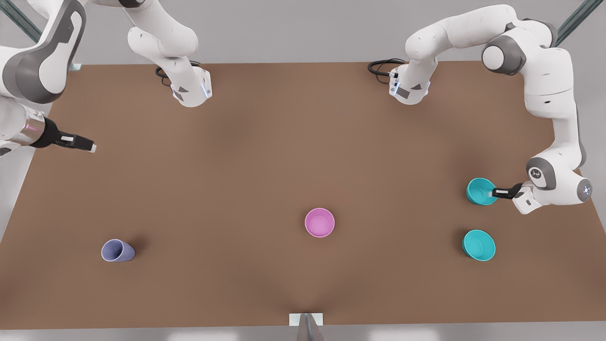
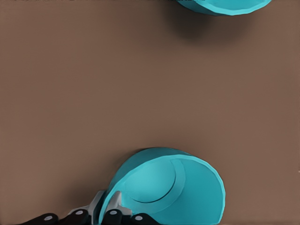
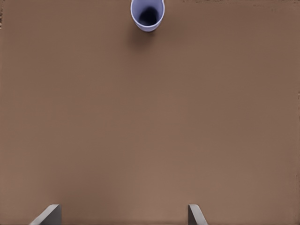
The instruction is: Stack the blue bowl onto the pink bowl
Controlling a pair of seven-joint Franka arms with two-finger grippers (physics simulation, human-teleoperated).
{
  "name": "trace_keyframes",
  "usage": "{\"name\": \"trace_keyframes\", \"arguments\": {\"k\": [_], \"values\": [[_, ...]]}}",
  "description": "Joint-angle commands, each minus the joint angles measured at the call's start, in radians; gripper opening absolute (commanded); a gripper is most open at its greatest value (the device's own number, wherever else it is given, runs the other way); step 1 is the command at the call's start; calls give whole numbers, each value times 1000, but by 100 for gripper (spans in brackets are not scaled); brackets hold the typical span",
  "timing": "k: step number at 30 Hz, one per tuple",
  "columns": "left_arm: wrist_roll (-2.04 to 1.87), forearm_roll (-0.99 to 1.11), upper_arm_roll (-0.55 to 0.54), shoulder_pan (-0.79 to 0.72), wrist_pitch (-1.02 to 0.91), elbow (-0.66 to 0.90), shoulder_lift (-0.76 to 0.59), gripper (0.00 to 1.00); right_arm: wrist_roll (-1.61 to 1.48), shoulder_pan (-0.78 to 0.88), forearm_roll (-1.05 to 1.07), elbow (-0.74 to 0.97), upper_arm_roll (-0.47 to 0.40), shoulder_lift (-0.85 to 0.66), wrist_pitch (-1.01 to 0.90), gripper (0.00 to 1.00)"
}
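In the front view, the left pincer (image 1: 492, 192) reaches in low and level from the front view's right, its arm folded at the elbow, clamped on the near rim of the blue bowl (image 1: 479, 190); a second teal bowl (image 1: 478, 245) sits near it, and the pink bowl (image 1: 319, 222) waits mid-surface (image 1: 265, 156), well apart. The left wrist view shows fingers (image 2: 112, 216) straddling the bowl's wall, a rim grip suited to lifting. In the right wrist view, the right pincer (image 3: 123, 215) hangs wide, waiting, facing the lavender cup (image 3: 147, 14).

Bare worktop (image 1: 284, 156) lies open between the gripped blue bowl (image 1: 479, 191) and the pink bowl (image 1: 319, 222). The second teal bowl (image 1: 478, 245) sits near, off that line; the lavender cup (image 1: 117, 250) stands well apart.
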Motion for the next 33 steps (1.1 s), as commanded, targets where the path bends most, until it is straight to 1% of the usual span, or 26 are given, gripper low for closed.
{"name": "trace_keyframes", "arguments": {"k": [1,5,6,8,9,11,12,14,15,16,18,19,21,23,33], "values": [[114,-12,0,-1,6,0,-1,21,-135,-1,-6,0,-1,-3,2,100],[108,-10,0,-27,1,2,-16,21,-135,-1,-6,0,-1,3,0,100],[68,-10,3,-65,-41,2,-64,21,-135,-1,-5,0,-1,4,0,100],[-51,-8,40,-196,-152,0,-173,21,-135,-1,-5,-1,-1,6,-2,100],[-129,-8,40,-254,-201,2,-216,21,-135,-1,-5,-1,-1,6,-3,100],[-462,-8,41,-467,-216,7,-251,21,-136,-1,-5,0,-2,14,-3,100],[-649,-8,35,-572,-241,55,-245,21,-136,-1,-5,0,-4,14,-3,100],[-890,-21,18,-702,-259,161,-196,21,-136,-1,-5,0,-4,17,-3,100],[-1011,-59,18,-776,-259,238,-155,21,-136,-1,-5,0,-4,17,-3,100],[-1160,-81,18,-855,-259,365,-69,21,-140,-1,-3,0,-4,18,-3,100],[-1321,-81,20,-946,-258,517,42,21,-143,-1,-3,0,-4,18,2,100],[-1366,-79,20,-980,-252,569,88,21,-143,-1,-3,0,-5,18,2,100],[-1456,-81,18,-1026,-145,596,143,21,-143,1,-3,0,-7,18,2,100],[-1456,-81,18,-1027,-114,600,155,21,-141,1,-2,0,-7,18,0,100],[-1450,-104,18,-1018,-115,596,212,21,-140,1,1,0,-7,27,-3,100]]}}
